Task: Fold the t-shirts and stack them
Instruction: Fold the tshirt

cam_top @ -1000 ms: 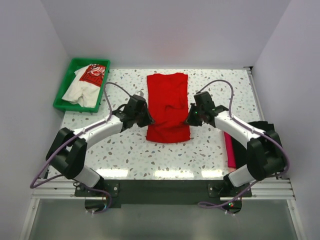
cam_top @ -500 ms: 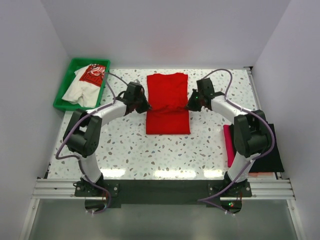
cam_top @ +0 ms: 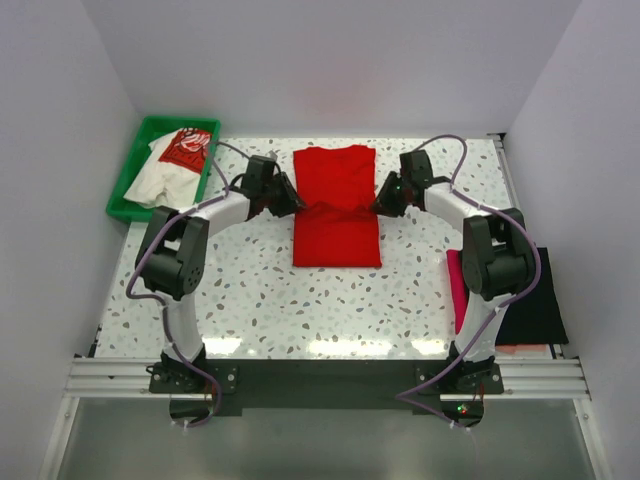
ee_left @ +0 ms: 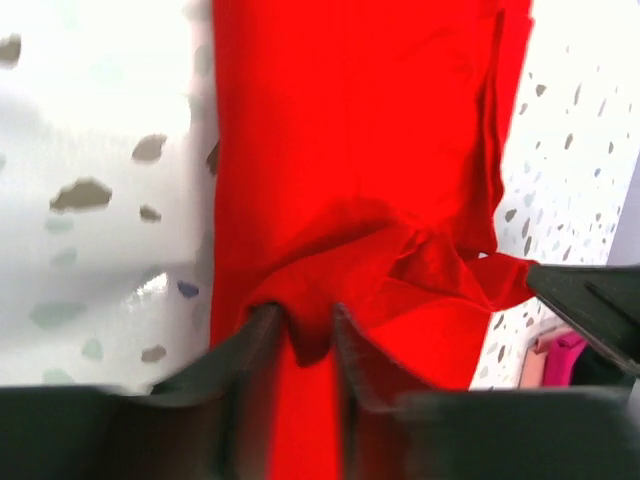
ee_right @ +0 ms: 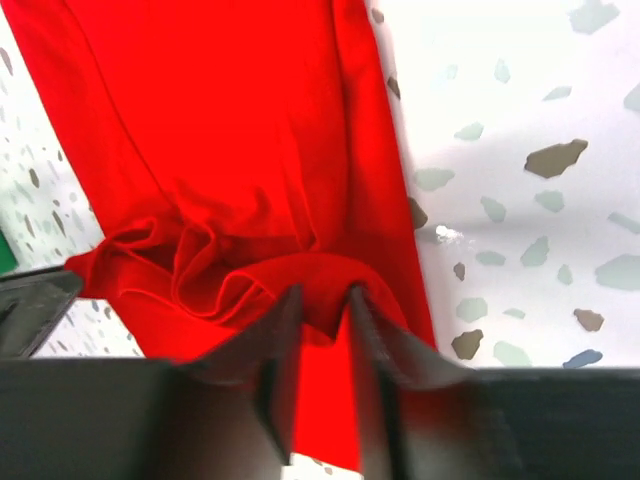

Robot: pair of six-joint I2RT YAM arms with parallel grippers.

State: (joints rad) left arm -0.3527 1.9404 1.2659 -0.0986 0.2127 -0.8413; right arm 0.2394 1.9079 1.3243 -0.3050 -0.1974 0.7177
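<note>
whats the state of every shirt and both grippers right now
red t-shirt: lying flat, sides folded in, middle bunched
white t-shirt: crumpled in green tray
magenta t-shirt: folded flat
black t-shirt: folded flat beside it
left gripper: pinching red t-shirt
right gripper: pinching red t-shirt

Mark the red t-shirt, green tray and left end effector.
red t-shirt (cam_top: pixel 337 205): top view, centre of the cloth.
green tray (cam_top: pixel 128 170): top view, its left wall.
left end effector (ee_left: pixel 303 325): left wrist view, midway between its fingertips.

Open table (cam_top: pixel 330 310) at the near edge, red shirt (cam_top: pixel 337 225) mid-table flanked by left gripper (cam_top: pixel 296 203) and right gripper (cam_top: pixel 378 207), tray (cam_top: pixel 127 172) blocking far-left corner, folded shirts (cam_top: pixel 530 310) along right edge
</note>
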